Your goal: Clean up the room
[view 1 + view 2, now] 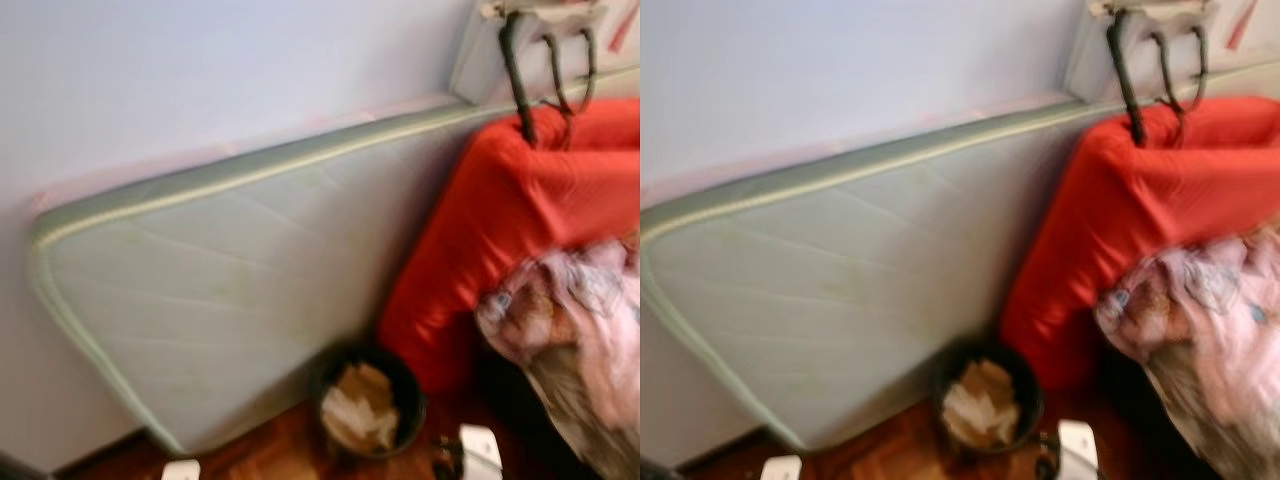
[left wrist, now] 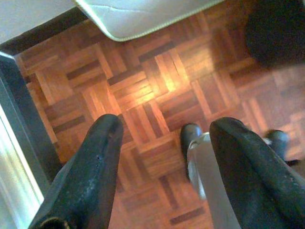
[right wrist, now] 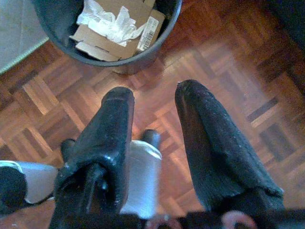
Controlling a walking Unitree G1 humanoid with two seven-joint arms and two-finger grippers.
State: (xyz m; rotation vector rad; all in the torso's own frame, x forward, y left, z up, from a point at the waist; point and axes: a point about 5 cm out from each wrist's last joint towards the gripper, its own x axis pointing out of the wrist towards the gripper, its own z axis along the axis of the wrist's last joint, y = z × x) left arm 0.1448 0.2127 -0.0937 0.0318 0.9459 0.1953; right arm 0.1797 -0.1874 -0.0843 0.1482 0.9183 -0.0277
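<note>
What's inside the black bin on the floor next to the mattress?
The black bin holds flattened brown cardboard pieces, one bearing a barcode label, with crumpled white paper on top. Anything beneath that layer is covered and cannot be seen.

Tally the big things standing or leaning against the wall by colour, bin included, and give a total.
Pale green: 1, the mattress leaning on the wall
Red: 1, the red cushion beside it
Black: 1, the bin on the parquet floor, holding cardboard and paper
Pink patterned: 1, the bundle of cloth in front of the red cushion
Total: 4
</note>
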